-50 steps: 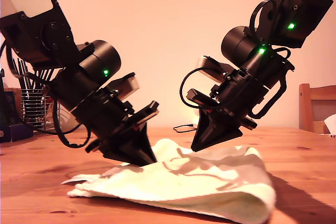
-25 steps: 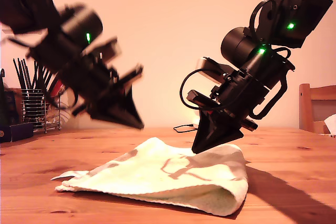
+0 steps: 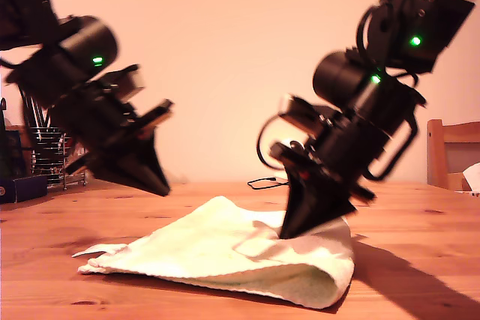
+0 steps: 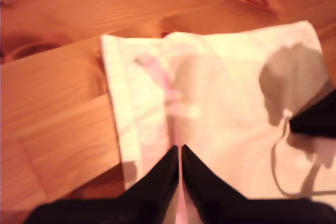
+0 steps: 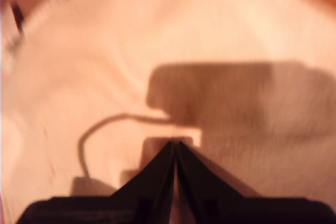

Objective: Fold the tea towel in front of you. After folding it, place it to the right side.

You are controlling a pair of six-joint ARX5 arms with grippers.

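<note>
**One fold down, one gripper lifted clear**

Two grippers were low over the tea towel (image 3: pixel 225 249) a second ago. Now my first gripper (image 3: pixel 154 179) has risen off it and hangs above the worktop (image 3: pixel 420 222) toward the exterior view's left, apart from the cloth. Its wrist view shows the jaws pressed together with nothing between them, looking down on the towel's faint pink stripe and one bare corner. My second gripper (image 3: pixel 289 231) has dipped slightly and its tip rests on the top layer of the towel near the rounded fold on the exterior view's right. Its jaws also look pressed together; the blurred wrist view does not let me tell whether they nip any cloth.

The towel lies on the worktop, centre of the exterior view, doubled over: the upper layer drapes across the lower, with the closed fold on the exterior view's right and the loose thin edges trailing to that view's left. It has shifted and tightened a little toward that left since a second ago.

I judge the first fold is laid and released. What remains is probably another fold or a smoothing press, then moving the bundle aside. The loose edges look uneven and could slip open.
</note>
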